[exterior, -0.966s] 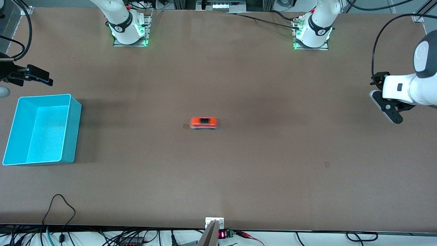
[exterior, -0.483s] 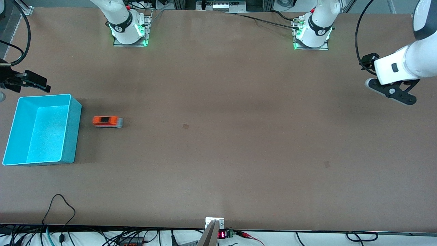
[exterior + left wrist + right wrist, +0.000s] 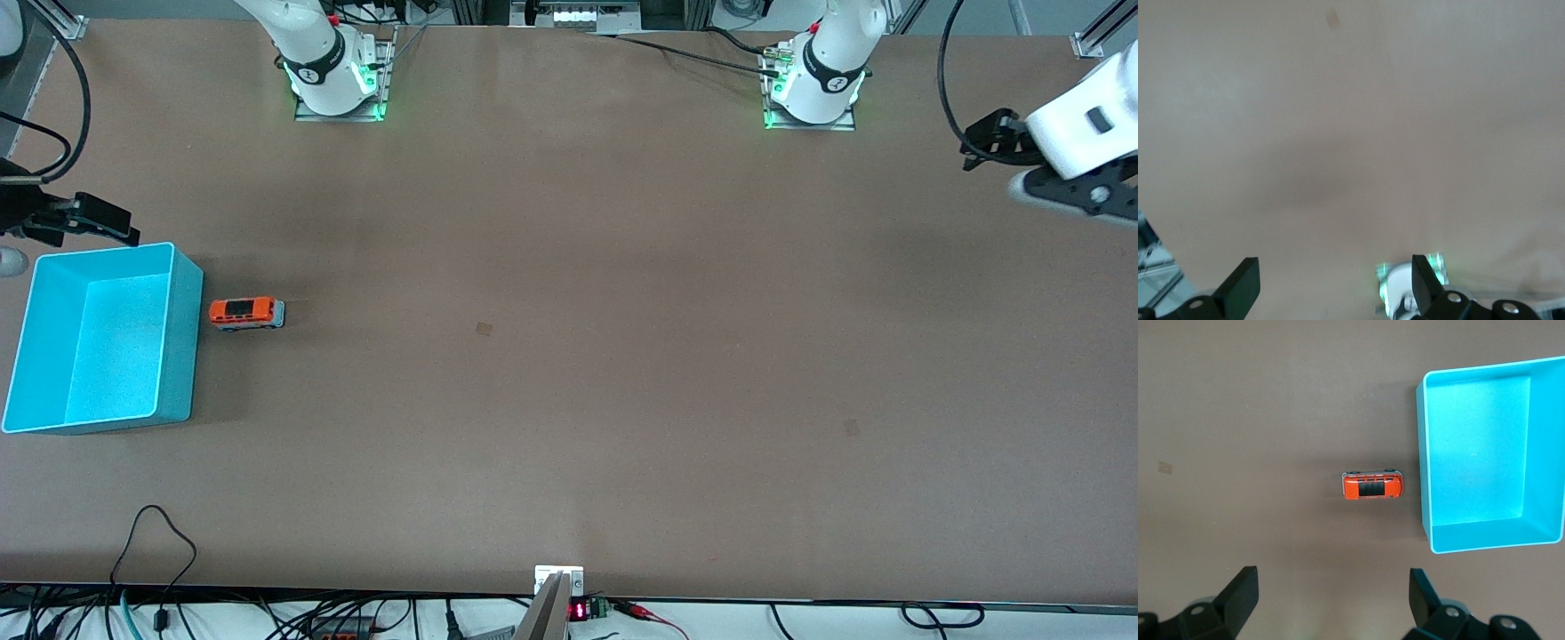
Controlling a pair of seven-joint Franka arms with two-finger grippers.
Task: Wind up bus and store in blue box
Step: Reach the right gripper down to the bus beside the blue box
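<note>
- Nearest the front camera, only bare brown table is seen, with a small dark mark on it at mid-table.
- At the right arm's end of the table the box is set upright, open side up; nothing is seen in it, and its pale floor is shown bare in the right wrist view.
- Just beside the box's wall, on the side toward the table's middle, the bus is stood on its wheels on the table, outside the box; a narrow gap between bus and wall is shown in the right wrist view.
- The bus is laid lengthwise along the table, one end turned toward the box.
- Over the table edge just past the box's corner that lies farthest from the front camera, the right gripper is held; its jaws are spread apart and nothing is grasped, and the bus and box are seen ahead of its fingers.
- Over the left arm's end of the table, well apart from bus and box, the left gripper is held; its jaws are likewise released and empty, with bare table and part of a white arm's base seen between its fingers.
</note>
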